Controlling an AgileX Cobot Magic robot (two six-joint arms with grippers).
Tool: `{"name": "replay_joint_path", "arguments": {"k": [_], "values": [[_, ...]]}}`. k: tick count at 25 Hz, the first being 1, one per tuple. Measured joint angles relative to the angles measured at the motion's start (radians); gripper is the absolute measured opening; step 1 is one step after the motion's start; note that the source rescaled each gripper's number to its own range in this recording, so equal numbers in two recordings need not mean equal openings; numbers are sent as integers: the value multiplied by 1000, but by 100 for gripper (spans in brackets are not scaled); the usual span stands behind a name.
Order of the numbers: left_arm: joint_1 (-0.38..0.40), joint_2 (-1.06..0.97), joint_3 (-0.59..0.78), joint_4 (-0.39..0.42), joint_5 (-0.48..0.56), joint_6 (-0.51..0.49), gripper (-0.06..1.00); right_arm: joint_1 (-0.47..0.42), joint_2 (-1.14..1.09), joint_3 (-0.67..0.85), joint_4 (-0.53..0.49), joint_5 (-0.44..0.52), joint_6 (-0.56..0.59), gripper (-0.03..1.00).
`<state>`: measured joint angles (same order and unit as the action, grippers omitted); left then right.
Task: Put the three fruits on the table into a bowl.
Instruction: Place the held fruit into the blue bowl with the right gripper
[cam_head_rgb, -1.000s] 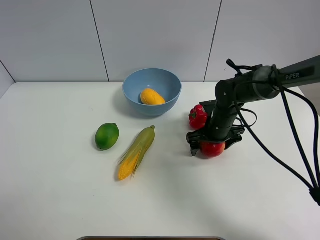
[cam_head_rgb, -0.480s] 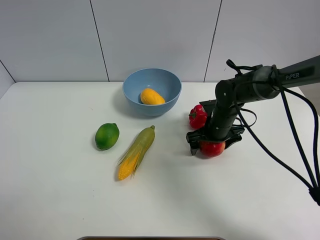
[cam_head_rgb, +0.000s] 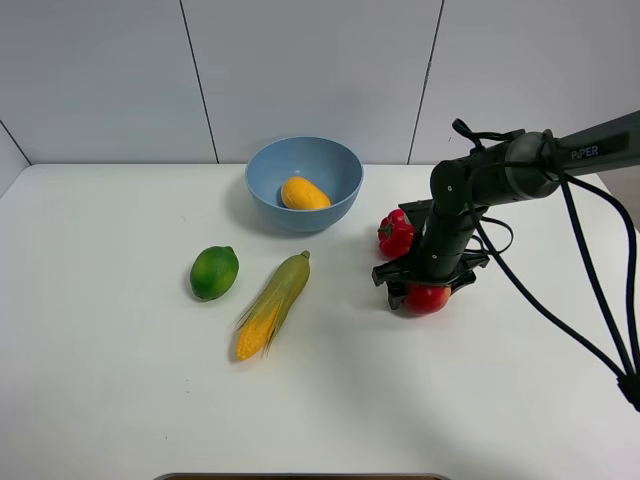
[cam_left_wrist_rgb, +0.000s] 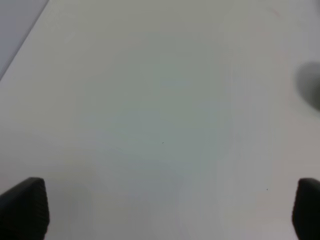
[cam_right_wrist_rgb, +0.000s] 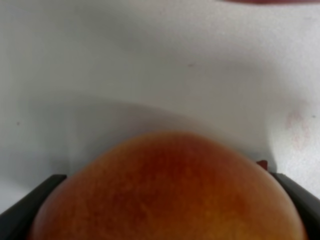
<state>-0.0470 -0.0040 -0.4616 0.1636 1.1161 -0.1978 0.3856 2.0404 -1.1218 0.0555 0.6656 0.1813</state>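
The round red apple-like fruit with a yellowish blush (cam_head_rgb: 429, 301) sits on the plain white desk (cam_head_rgb: 120, 380), right of centre in the high view, near a lobed red bell pepper (cam_head_rgb: 395, 234). The right hand (cam_head_rgb: 427, 293) stands over it, black fingers pressed against its two sides, pinching it. The fruit looks smooth, firm and light, so likely slippery; a hold across its widest girth seems safest. The left hand (cam_left_wrist_rgb: 165, 207) is spread wide over bare desk.

White table (cam_left_wrist_rgb: 150, 100), left claw (cam_left_wrist_rgb: 165, 210) spread wide open
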Motion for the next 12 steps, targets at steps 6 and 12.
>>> {"name": "replay_joint_path", "arguments": {"k": [6, 12], "values": [[0, 0, 0, 0, 0, 0, 100, 0, 0, 0, 0, 0, 0, 41], [0, 0, 0, 0, 0, 0, 100, 0, 0, 0, 0, 0, 0, 41]]}}
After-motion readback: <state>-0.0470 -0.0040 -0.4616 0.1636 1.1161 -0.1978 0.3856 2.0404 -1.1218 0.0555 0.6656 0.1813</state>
